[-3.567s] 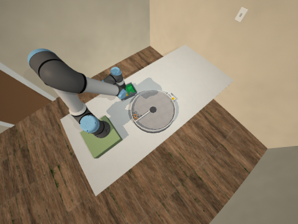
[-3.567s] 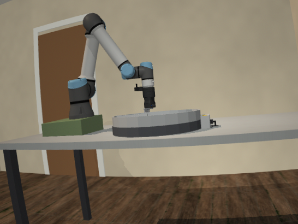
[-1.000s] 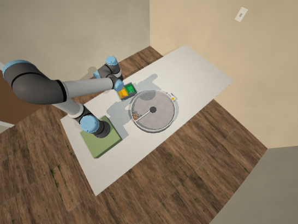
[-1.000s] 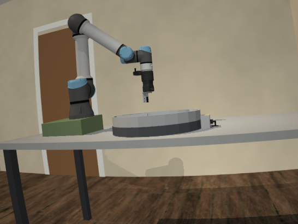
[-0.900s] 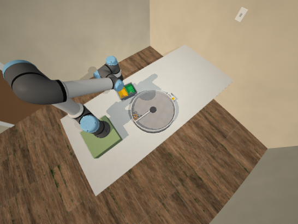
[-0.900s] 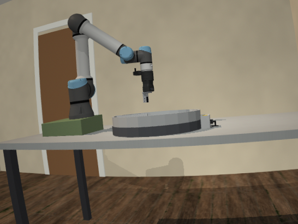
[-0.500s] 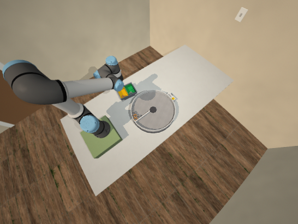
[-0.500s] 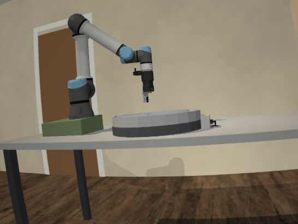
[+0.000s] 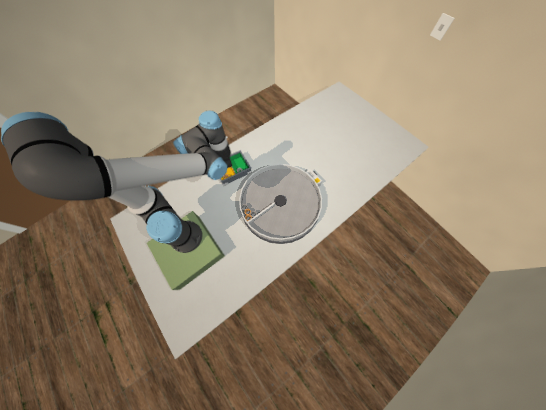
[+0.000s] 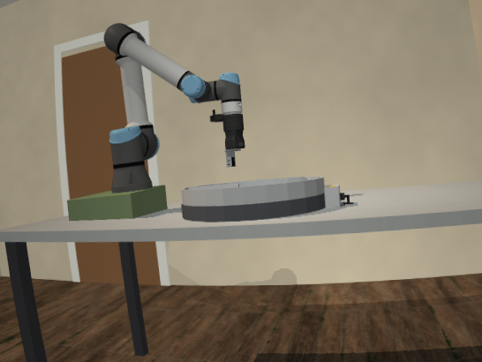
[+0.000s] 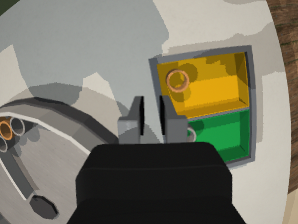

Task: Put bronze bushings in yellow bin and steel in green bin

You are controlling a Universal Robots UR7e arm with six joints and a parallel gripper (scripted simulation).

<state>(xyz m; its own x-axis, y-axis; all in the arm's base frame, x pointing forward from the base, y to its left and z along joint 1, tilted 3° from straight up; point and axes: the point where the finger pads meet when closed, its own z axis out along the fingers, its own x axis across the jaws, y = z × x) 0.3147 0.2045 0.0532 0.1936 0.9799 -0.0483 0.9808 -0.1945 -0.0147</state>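
The grey turntable point(image 9: 280, 236) point(image 10: 252, 199) point(image 11: 63, 119) carries a few bushings bunched at its left rim point(image 9: 247, 213). In the wrist view a bronze one point(image 11: 5, 129) and a steel one point(image 11: 19, 127) show there. The yellow bin point(image 11: 216, 90) point(image 9: 229, 173) holds one bronze bushing point(image 11: 177, 80). The green bin point(image 11: 226, 133) point(image 9: 239, 161) adjoins it, and a pale ring in it is half hidden by a finger. My gripper point(image 11: 152, 107) point(image 10: 230, 164) hangs high over the table between the bins and the turntable. Its fingers stand partly open with nothing between them.
A sweeper bar point(image 9: 262, 209) point(image 11: 43, 205) runs from the turntable's hub point(image 9: 280, 200) to its rim. The arm stands on a green block point(image 9: 192, 262) point(image 10: 116, 203). A small yellow-marked device point(image 9: 316, 177) point(image 10: 337, 194) sits at the turntable's far side.
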